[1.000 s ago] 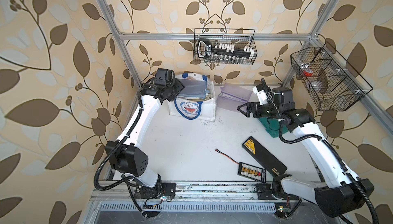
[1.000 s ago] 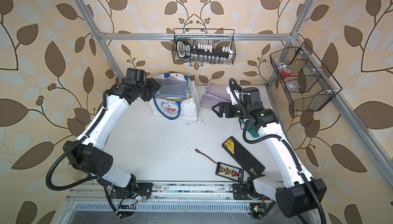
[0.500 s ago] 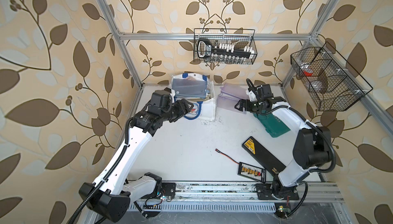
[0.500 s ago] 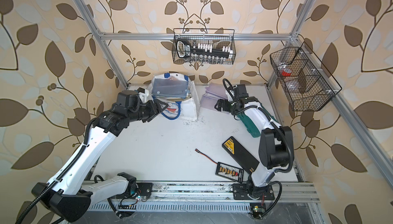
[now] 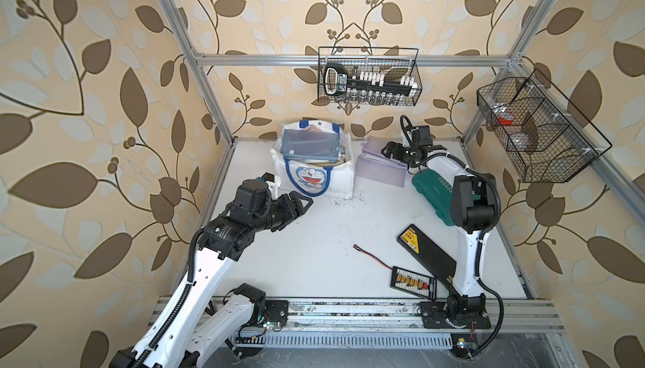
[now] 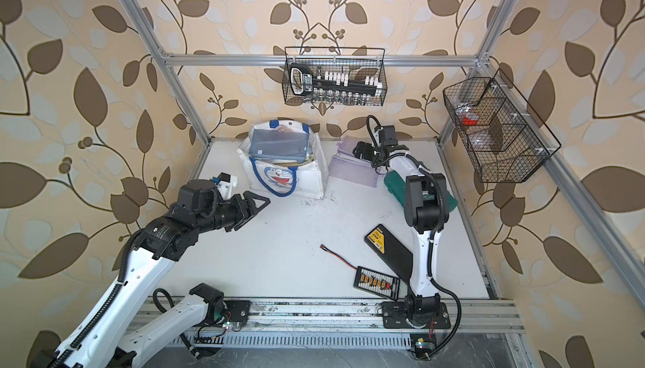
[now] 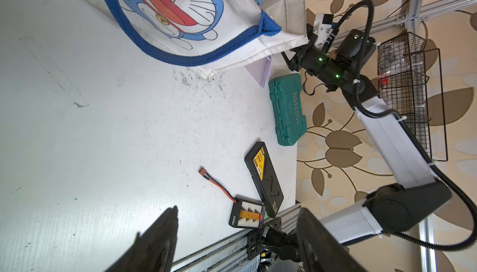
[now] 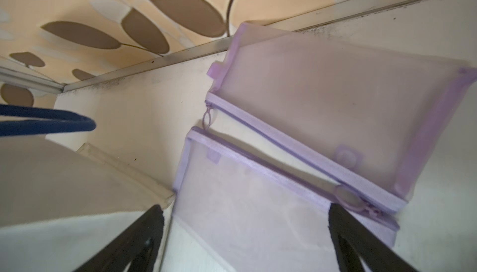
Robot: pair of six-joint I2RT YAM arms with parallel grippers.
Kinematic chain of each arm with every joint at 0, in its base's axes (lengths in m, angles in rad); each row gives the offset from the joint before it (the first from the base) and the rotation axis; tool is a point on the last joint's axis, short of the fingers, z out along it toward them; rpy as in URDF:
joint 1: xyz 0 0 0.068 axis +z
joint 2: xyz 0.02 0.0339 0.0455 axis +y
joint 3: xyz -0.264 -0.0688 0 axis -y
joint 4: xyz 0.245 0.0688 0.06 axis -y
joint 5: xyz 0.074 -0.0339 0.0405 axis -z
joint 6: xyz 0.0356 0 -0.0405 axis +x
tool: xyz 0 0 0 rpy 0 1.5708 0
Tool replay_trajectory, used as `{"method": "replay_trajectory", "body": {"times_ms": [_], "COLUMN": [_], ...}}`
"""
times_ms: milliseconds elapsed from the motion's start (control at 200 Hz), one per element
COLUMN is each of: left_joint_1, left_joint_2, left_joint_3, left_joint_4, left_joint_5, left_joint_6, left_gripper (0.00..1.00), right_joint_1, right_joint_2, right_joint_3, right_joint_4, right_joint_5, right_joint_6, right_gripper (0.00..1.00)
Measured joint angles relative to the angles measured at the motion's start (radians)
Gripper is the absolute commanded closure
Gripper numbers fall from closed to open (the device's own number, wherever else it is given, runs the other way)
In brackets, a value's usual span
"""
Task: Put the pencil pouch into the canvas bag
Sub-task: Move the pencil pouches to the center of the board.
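Pencil pouch (image 5: 380,173), purple mesh, lay just ahead of right gripper (image 8: 245,207), jaws wide, empty; long axis roughly across their gap. Left gripper (image 5: 303,200), released, sat lower-left of canvas bag (image 5: 340,184), farther.

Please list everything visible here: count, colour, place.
canvas bag: 1, white and blue, table's back
blue-grey pouch: 1, in bag's open top
purple mesh pouches: 2, on table beside bag
green case: 1, beside right arm
flat box: 1, black-yellow, table's front
connector board: 1, black, with red-black wire, front
wire baskets: 2, black, on frame
table: 1, white
left hand: 1, black, open, before bag
right hand: 1, black, open, over purple pouches
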State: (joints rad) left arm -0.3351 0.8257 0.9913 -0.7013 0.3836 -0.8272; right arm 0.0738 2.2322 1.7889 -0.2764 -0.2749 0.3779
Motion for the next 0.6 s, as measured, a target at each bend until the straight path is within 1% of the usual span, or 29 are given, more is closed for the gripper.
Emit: {"method": "replay_trajectory", "body": {"times_ms": [220, 350, 605], "left_joint_1": [0.0, 0.0, 0.0], "left_joint_2": [-0.017, -0.007, 0.026], "left_joint_3": [-0.019, -0.023, -0.038], "left_joint_4": [-0.01, -0.003, 0.037], "left_joint_5": [-0.01, -0.028, -0.052], "left_joint_6": [-0.038, -0.05, -0.071], "left_gripper": [0.27, 0.27, 0.27], "right_joint_1": [-0.005, -0.009, -0.033], "right_joint_2": [0.185, 0.219, 0.214], "right_joint_3": [0.199, 0.211, 0.201], "right_joint_4": [-0.017, -0.046, -0.061], "right_joint_5": [0.021, 0.021, -0.005], "right_joint_6": [0.039, 0.048, 0.053], "right_gripper": [0.02, 0.02, 0.03]}}
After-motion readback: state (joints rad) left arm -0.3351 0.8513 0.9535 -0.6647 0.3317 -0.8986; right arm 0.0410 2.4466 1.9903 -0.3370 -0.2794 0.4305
